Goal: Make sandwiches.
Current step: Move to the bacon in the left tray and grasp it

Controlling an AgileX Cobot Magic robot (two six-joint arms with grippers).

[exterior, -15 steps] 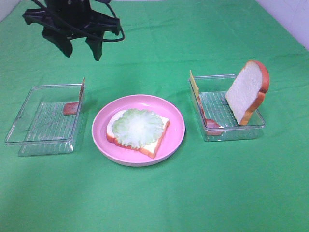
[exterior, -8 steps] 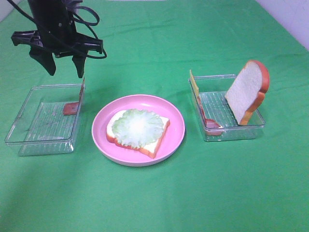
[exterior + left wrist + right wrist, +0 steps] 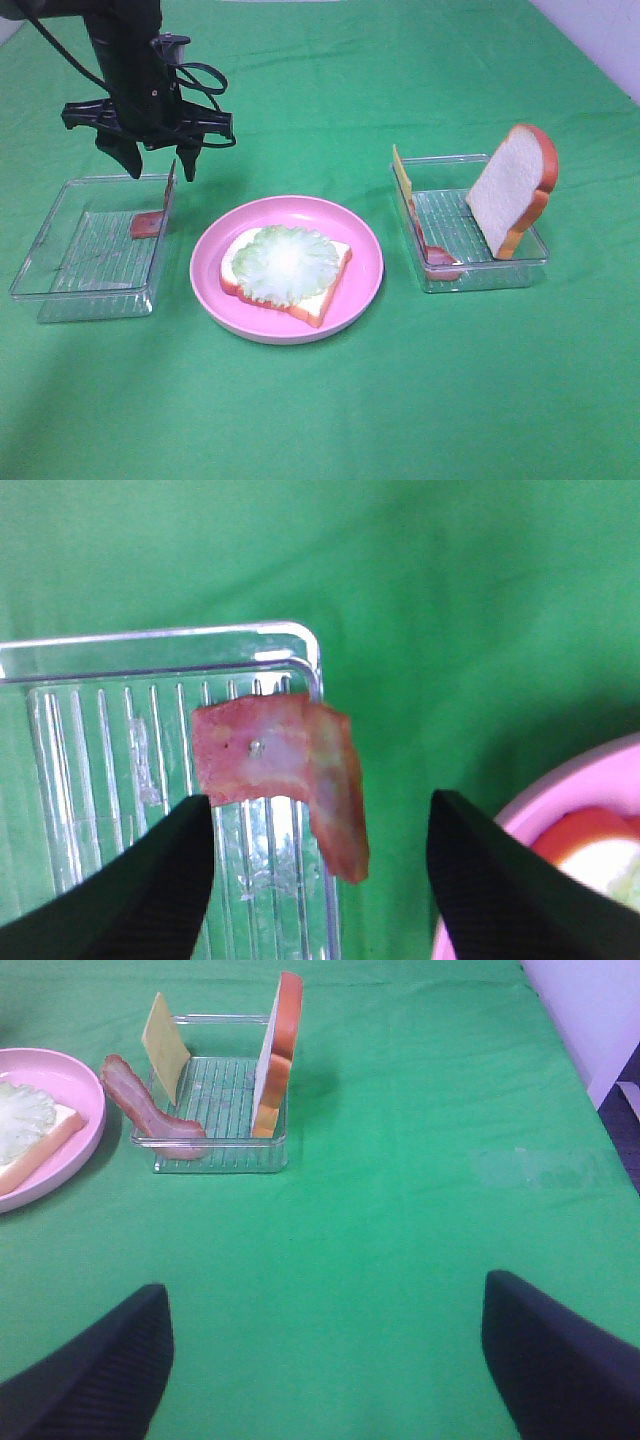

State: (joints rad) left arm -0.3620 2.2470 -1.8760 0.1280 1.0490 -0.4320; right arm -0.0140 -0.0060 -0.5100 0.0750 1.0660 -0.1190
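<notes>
A bread slice [image 3: 332, 272] topped with pale green lettuce [image 3: 285, 262] lies on the pink plate [image 3: 366, 250]. A reddish bacon strip [image 3: 150, 221] leans on the right wall of the left clear tray [image 3: 60, 291]. My left gripper [image 3: 160, 172] is open and hovers just above that bacon; in the left wrist view the bacon [image 3: 280, 765] sits between the open fingers [image 3: 150, 880]. The right tray [image 3: 485, 281] holds a cheese square [image 3: 400, 170], a bacon strip [image 3: 432, 248] and an upright bread slice [image 3: 512, 190]. My right gripper [image 3: 325, 1285] is open and empty, away from that tray [image 3: 220, 1160].
Everything stands on a green cloth [image 3: 320, 420]. A pale wall or edge [image 3: 590, 1020] runs along the table's far right side. The left arm's cables [image 3: 205, 75] hang above the left tray's back corner.
My left gripper has come down from high behind the left tray to just over the bacon at the tray's right wall. Nothing else moved.
</notes>
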